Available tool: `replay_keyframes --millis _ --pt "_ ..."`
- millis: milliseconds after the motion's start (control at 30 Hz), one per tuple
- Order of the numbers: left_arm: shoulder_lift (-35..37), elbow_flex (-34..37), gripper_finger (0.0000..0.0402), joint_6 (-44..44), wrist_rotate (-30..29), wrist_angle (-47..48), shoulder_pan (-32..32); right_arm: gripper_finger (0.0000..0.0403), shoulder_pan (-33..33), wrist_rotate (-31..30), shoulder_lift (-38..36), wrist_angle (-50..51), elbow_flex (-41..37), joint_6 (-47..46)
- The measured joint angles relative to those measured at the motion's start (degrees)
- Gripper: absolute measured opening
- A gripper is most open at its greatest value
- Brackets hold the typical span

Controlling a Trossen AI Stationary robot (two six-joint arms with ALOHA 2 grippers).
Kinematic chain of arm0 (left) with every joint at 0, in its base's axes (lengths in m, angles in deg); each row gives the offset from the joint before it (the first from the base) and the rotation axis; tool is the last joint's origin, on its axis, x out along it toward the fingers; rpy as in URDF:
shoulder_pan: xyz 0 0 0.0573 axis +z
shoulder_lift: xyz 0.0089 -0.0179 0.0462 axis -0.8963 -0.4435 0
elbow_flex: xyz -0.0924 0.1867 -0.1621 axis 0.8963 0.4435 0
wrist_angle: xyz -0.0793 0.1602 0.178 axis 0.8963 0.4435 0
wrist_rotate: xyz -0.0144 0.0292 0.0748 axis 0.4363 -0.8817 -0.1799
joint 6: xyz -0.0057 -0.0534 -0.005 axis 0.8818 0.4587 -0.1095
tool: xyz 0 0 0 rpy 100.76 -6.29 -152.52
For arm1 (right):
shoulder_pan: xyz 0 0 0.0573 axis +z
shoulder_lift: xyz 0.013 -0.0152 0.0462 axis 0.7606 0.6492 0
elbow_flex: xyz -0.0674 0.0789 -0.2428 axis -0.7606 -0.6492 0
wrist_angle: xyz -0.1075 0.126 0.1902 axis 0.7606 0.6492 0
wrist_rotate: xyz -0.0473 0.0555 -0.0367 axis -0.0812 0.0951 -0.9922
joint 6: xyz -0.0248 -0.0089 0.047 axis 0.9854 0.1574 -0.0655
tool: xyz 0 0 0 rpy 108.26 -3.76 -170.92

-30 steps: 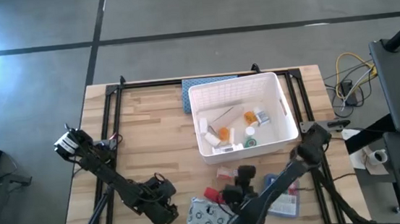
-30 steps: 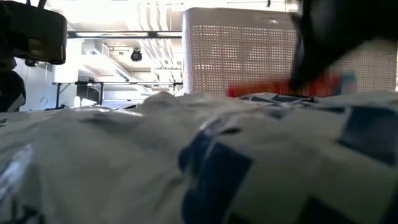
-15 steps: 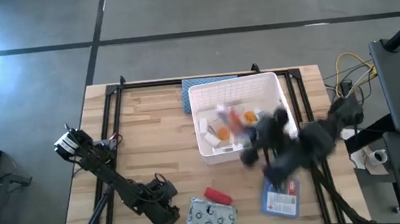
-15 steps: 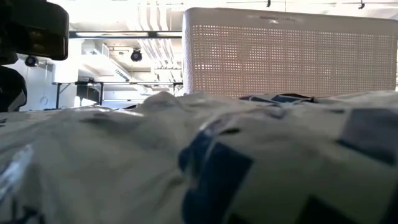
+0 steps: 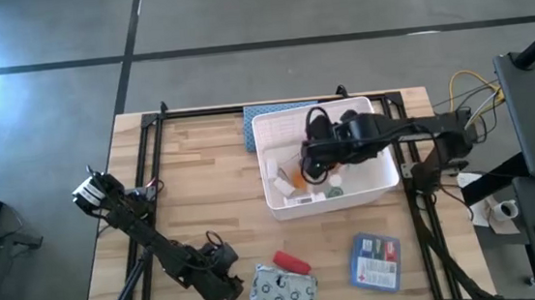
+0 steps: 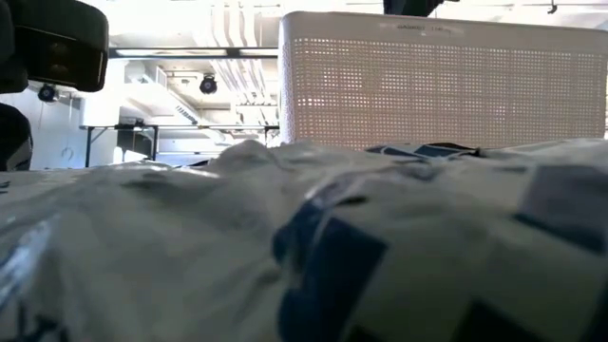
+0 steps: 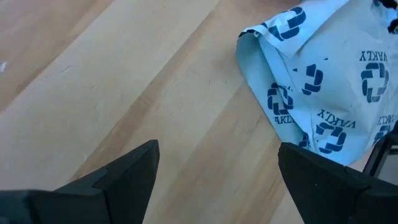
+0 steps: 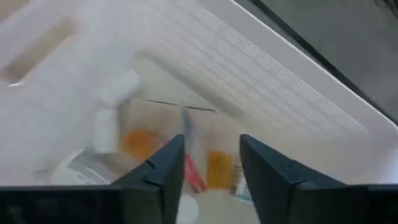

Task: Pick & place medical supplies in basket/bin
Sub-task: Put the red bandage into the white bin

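- Nearest the front edge of the desk (image 5: 202,175) sits the left gripper (image 5: 223,282), fingers spread wide with nothing between them. In its wrist view there's just bare wood in the gap.
- The grey patterned pouch (image 5: 283,289) lies just beside that gripper, off toward the desk's right side. It's a soft crumpled lump, a bit longer across the desk than deep, and the left arm is clearly the closer one for it.
- The red tube (image 5: 292,262) is right behind the pouch, touching or nearly so, lying on a slant.
- The blue-white flat box (image 5: 374,261) lies flat further right along the same front strip, apart from the tube, on the right arm's side.
- Further back is the white bin (image 5: 368,192), with pill bottles and orange vials already on its floor.
- The right gripper (image 5: 319,157) hangs over the middle of the bin, pointing down into it. Its wrist view shows a gap between the fingers and nothing gripped, so I'd call it open, probably mid-drop.
- So the three leftovers all lie toward the front from that gripper.
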Motion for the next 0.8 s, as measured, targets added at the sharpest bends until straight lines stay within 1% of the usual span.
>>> replay_keyframes --millis 100,167,233,367,533,600,667,800 --pt "0.00 0.00 0.0308 1.58 -0.01 -0.05 -0.25 0.0179 3.98 -0.81 -0.02 -3.43 0.26 2.45" --pt "0.00 0.00 0.0308 2.39 -0.58 -0.07 -0.26 0.0196 8.45 -2.64 0.01 -5.01 1.87 3.33" --pt "-0.02 0.00 0.0308 2.59 -1.08 -0.15 -0.26 0.0207 13.32 -3.03 0.02 -5.63 3.72 2.70" --pt "-0.07 0.00 0.0308 2.55 -1.40 -0.28 -0.26 0.0214 22.41 0.96 -0.10 -9.97 5.19 -1.74" --pt "-0.09 0.00 0.0308 2.42 -2.84 -0.26 -0.26 0.0209 34.38 0.20 1.79 -24.32 2.82 -5.40" --pt "-0.09 0.00 0.0308 2.36 -2.84 -0.32 -0.26 0.0205 36.89 0.33 3.69 -25.75 1.72 -10.15" --pt "-0.09 0.00 0.0308 2.37 -2.84 -0.40 -0.26 0.0199 37.74 1.53 5.80 -25.67 -0.16 -16.77" --pt "-0.11 0.00 0.0308 2.35 -2.84 -0.44 -0.26 0.0188 38.02 8.06 11.14 -26.24 -5.15 -26.59"
